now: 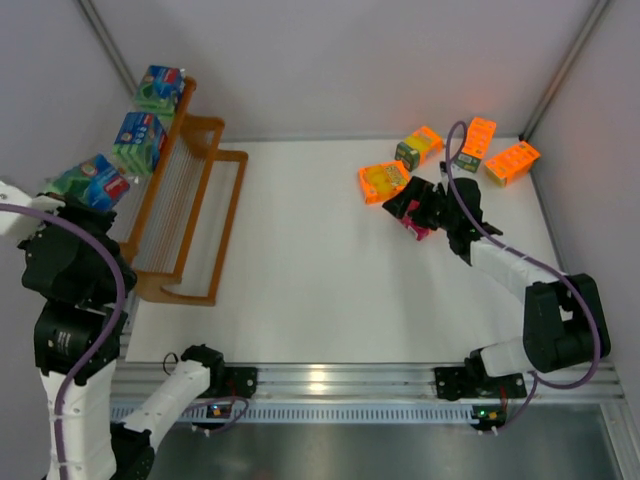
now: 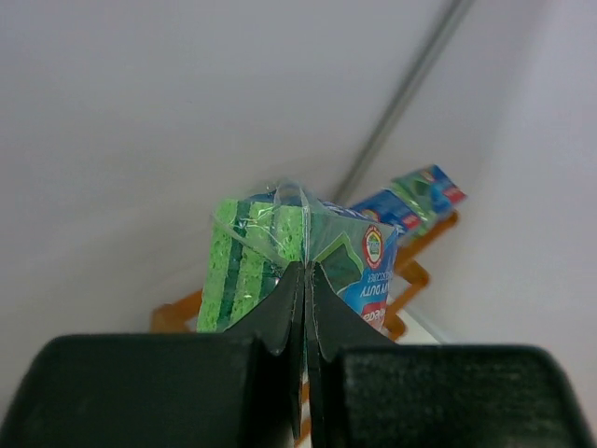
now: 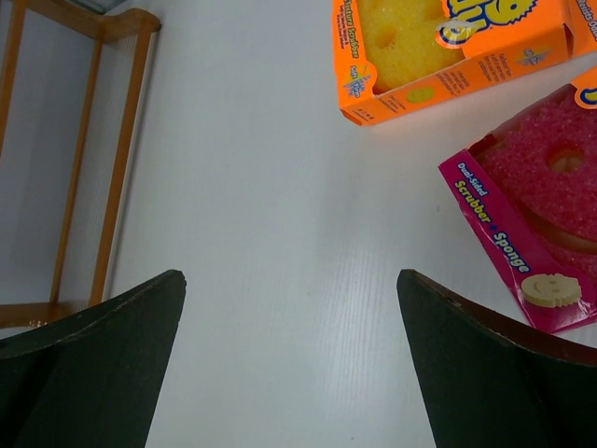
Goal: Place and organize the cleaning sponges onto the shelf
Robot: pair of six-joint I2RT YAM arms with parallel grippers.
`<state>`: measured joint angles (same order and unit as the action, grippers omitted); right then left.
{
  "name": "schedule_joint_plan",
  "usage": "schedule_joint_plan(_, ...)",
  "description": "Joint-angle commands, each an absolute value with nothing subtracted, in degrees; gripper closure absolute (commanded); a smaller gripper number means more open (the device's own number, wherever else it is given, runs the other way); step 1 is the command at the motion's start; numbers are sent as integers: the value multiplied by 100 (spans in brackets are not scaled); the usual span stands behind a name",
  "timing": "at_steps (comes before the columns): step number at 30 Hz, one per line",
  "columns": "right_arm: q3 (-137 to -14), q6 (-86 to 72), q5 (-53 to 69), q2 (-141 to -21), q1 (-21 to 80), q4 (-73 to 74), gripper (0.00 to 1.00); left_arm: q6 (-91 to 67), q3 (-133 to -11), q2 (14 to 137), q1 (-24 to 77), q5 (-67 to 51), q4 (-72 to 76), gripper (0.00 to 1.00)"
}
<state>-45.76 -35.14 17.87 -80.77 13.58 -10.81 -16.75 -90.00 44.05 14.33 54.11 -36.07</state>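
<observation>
**Held pack.** The left gripper (image 2: pixel 305 280) is clenched on the wrapper edge of a blue-green pack (image 2: pixel 298 252). The pack projects straight out from the fingertips – green sponge edges on the left, blue label on the right. In the top view its long axis lies roughly left to right, at the near end of the shelf's (image 1: pixel 185 210) top tier.

**Other packs.** Two more blue-green packs (image 1: pixel 160 88) (image 1: pixel 140 140) sit in line on that tier, toward the far wall.

**Surface.** The table (image 1: pixel 320 260) is white, and pale walls enclose it.

**Right side.** The right gripper (image 3: pixel 287 275) is released, jaws wide, low over the table. Its wrist view shows a pink pack (image 3: pixel 541 215) and an orange pack (image 3: pixel 438 47) lying flat. Only the top view shows three more orange packs (image 1: pixel 475 143) at the far right corner.
</observation>
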Motion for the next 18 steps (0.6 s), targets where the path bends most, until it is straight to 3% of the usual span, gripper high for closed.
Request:
schedule_joint_plan(1,-4597,-3428,1784,-8015,1239,-1441,1,-899,-8738,4465,1424,6695,-3229,100)
schedule_joint_plan(8,-4808,-3507,1986,-8455,1239,-1502,1,972,-7112,3920,1424,5872,-900,100)
schedule_joint_plan(18,-4588,-3656,1890,-8657,1222,-1854,0,1890,-6961,3964,1424,5072,-588,100)
